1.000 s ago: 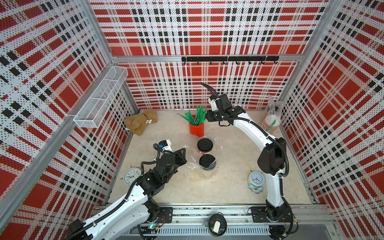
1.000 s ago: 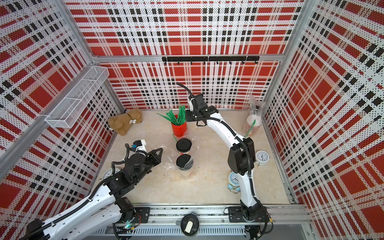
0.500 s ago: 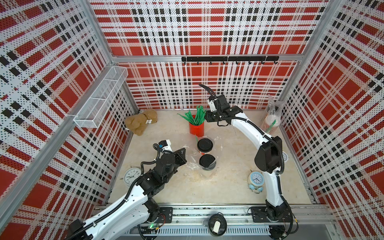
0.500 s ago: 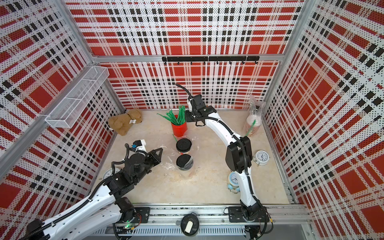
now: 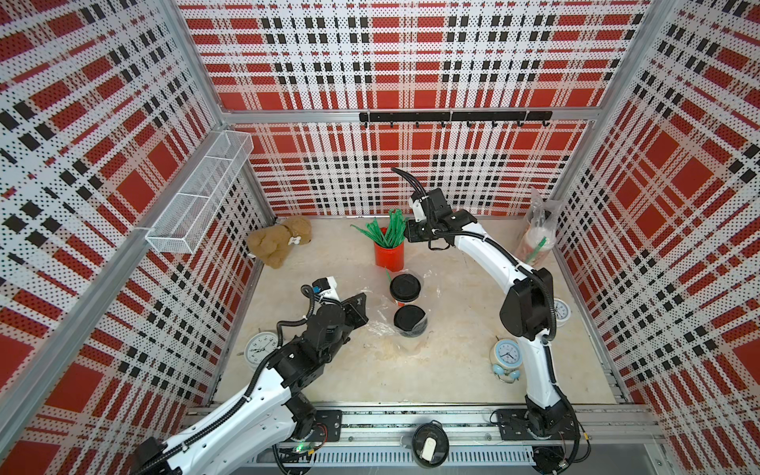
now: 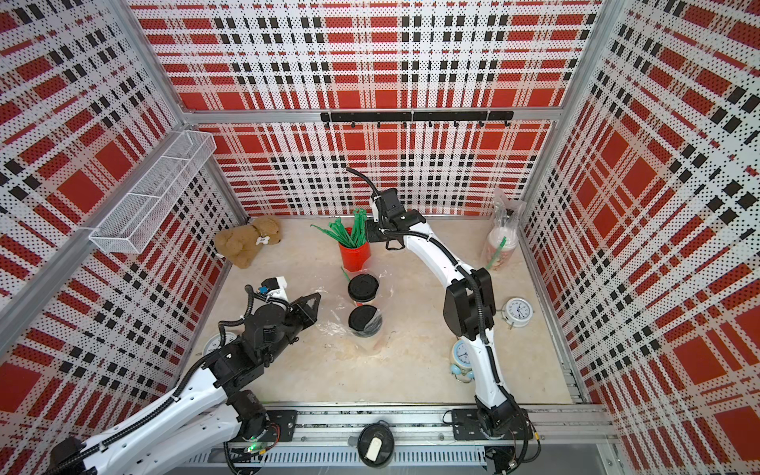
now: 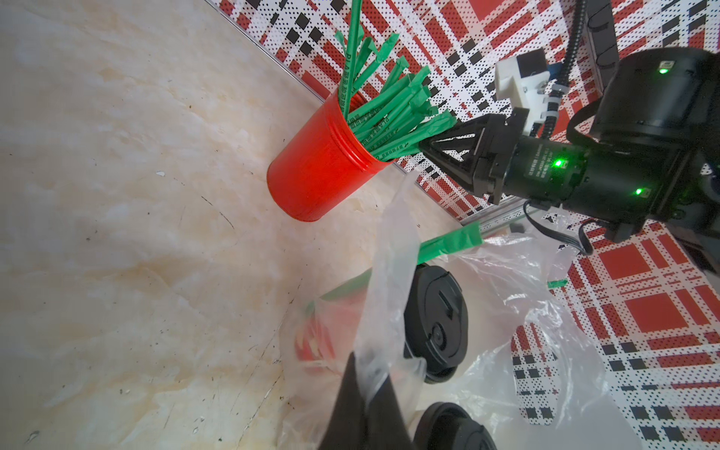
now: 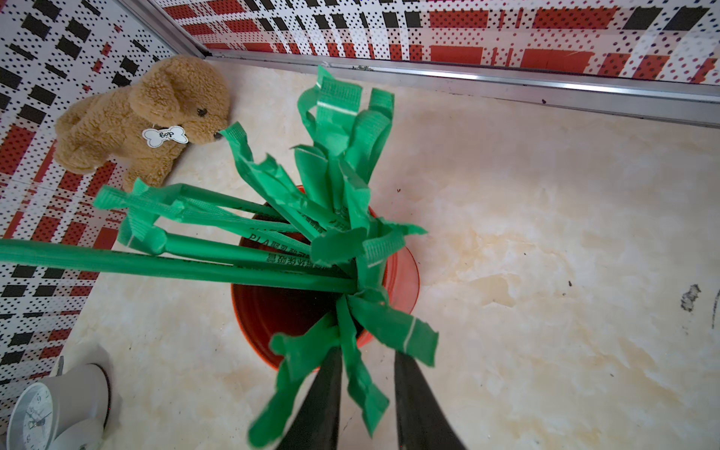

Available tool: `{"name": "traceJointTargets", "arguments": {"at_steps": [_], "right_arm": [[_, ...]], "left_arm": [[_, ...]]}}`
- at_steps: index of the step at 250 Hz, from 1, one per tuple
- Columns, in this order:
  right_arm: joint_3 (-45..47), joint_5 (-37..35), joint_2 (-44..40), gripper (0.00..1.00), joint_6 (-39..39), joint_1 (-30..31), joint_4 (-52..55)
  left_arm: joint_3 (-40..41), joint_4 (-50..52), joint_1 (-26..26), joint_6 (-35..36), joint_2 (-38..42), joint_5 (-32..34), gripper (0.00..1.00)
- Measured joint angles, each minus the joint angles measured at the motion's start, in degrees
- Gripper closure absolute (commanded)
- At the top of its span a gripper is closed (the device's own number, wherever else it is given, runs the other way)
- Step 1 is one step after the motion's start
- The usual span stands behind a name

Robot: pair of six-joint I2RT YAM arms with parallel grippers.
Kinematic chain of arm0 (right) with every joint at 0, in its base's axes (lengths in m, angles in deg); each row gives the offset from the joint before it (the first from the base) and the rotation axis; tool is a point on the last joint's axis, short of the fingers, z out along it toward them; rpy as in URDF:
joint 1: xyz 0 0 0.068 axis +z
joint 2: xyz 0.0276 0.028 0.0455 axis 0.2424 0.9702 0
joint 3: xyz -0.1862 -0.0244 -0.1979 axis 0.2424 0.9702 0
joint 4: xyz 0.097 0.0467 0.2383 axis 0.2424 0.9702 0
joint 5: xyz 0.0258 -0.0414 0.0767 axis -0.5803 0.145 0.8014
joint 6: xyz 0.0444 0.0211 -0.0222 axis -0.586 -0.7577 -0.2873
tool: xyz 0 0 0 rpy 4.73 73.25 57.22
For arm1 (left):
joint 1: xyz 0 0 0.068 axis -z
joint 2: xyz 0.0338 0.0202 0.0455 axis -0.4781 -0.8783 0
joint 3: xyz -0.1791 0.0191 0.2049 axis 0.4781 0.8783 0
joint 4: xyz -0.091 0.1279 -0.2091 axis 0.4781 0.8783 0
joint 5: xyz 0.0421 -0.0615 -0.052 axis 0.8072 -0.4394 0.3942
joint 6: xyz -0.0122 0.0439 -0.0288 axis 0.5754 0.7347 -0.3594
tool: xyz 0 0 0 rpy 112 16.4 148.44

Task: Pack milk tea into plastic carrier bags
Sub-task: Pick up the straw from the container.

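Right pincer straddles a straw; left pincer is pressed shut on a plastic carrier bag.
The right jaws are spread, with one steeply leaning green straw between them above the red cylinder. Two black-lidded milk tea cups stand inside that bag, nearer the left arm. A second bag stands in the far corner.

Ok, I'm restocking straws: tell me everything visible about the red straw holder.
The red straw holder is a plain glossy red cylinder, ribbed under its open rim, standing upright on the beige table near the back wall. Green wrapped straws fan out of it. The right claw, open, reaches in among the straw tips.
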Motion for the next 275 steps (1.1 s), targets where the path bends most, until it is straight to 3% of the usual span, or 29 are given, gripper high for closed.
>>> {"name": "traceJointTargets", "arguments": {"at_steps": [56,112,275], "right_arm": [[0.00,-0.02,0.17,0.93,-0.39,0.00,0.00],[0.15,-0.07,-0.17,1.00,-0.63,0.00,-0.09],[4.87,-2.12,-16.22,1.00,2.05,0.39,0.28]], "left_arm": [[0.17,0.22,0.00,0.00,0.17,0.00,1.00],[0.22,0.37,0.00,-0.09,0.24,0.00,1.00],[0.31,0.31,0.00,-0.09,0.33,-0.28,1.00]]}}
